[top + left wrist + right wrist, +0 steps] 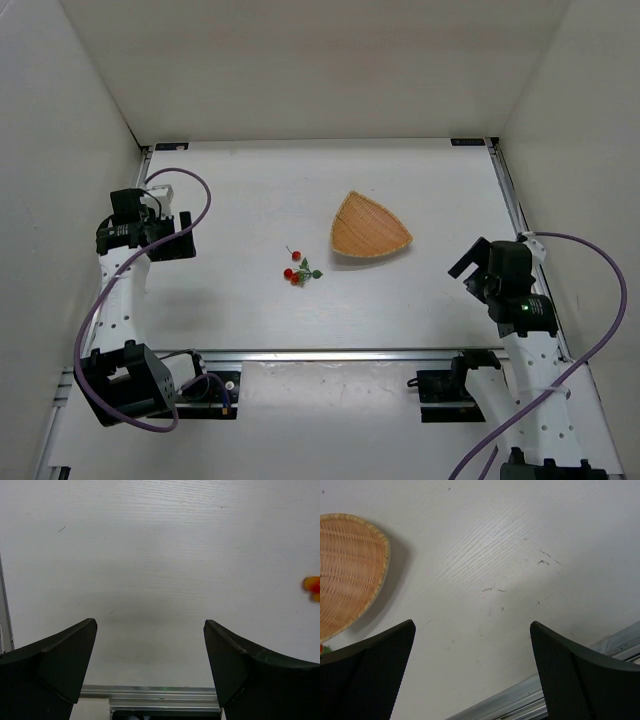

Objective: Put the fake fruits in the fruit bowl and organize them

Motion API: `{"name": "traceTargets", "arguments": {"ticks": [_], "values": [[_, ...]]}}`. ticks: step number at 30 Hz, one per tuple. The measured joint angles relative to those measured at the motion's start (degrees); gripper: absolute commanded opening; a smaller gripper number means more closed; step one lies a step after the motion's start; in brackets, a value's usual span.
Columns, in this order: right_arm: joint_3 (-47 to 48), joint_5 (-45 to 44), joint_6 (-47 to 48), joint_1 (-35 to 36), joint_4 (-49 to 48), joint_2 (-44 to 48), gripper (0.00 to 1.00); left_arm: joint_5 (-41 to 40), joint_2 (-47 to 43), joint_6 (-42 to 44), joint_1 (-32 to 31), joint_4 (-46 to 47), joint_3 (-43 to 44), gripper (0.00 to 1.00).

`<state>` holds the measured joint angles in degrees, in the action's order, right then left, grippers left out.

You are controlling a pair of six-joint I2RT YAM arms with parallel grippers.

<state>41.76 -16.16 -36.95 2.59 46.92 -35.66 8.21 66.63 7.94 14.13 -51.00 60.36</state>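
Starting from the near edge, the left gripper (150,630) and the right gripper (472,630) were found spread wide, with nothing between the jaws. Further in, the fake fruits (300,272) were seen lying loose near the middle of the table (250,190), well apart from both grippers. Beyond them, to the right, the fruit bowl (368,228) was seen with no fruit in it. Picking was judged not yet begun; a reach to the small berries and a fine pinch on the cluster would be called for.
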Motion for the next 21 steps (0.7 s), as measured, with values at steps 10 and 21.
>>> {"name": "traceTargets", "arguments": {"ticks": [10, 21], "values": [[10.23, -1.57, 7.58, 16.13, -2.93, -14.95, 1.00, 1.90, 0.00, 0.02, -0.33, -0.04, 0.04, 1.00], [40.81, -1.18, 20.85, 52.57, -12.24, -61.16, 1.00, 0.57, -0.39, 0.26, -1.57, -0.44, 0.35, 1.00]]}}
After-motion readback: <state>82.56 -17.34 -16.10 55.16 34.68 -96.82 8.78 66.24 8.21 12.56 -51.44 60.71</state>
